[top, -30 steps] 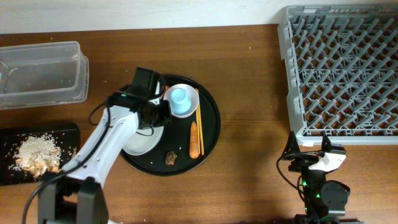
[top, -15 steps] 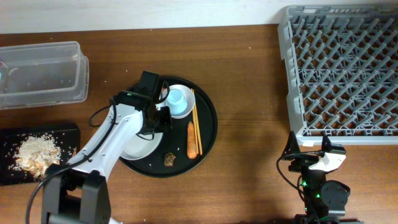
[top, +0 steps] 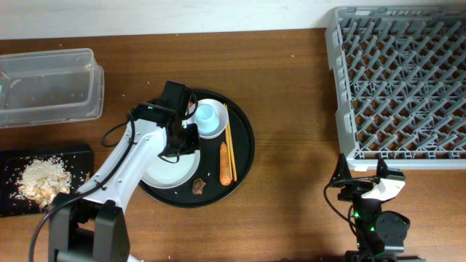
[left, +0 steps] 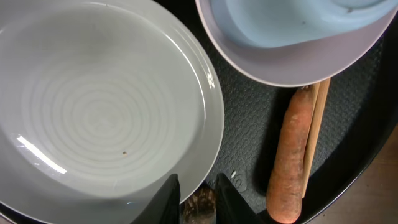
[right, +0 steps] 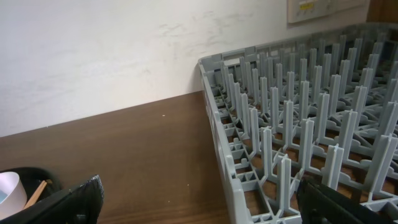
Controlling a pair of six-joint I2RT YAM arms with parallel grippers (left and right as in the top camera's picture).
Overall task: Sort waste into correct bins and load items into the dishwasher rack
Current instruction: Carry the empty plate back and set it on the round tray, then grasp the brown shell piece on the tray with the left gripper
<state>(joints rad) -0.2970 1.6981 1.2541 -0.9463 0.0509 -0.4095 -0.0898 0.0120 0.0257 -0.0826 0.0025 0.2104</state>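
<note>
On the round black tray [top: 244,138], the white plate [top: 169,169] lies flat beside the small white bowl [top: 216,129], which holds the pale blue cup [top: 207,114]. The chopsticks [top: 227,138], orange carrot [top: 224,164] and a dark food bit [top: 199,185] lie to the right. My left gripper [top: 182,143] hovers at the plate's right rim. In the left wrist view its jaws [left: 199,200] stand slightly apart over the plate [left: 93,106] rim, with the dark bit [left: 200,208] showing through the gap. The carrot [left: 289,162] and bowl [left: 280,62] are close by. My right gripper [right: 205,208] is open and holds nothing, near the rack [right: 280,124] corner.
The clear plastic tub [top: 47,86] stands at the far left. Below it the shallow black bin [top: 76,156] holds pale rice-like scraps [top: 42,178]. The grey dishwasher rack [top: 400,84] fills the right side. My right arm [top: 371,193] rests at the front right.
The left jaws have parted a little at the plate's rim. The plate now lies flatter and shows more. The tray and its contents shifted slightly left. The right arm stayed still.
</note>
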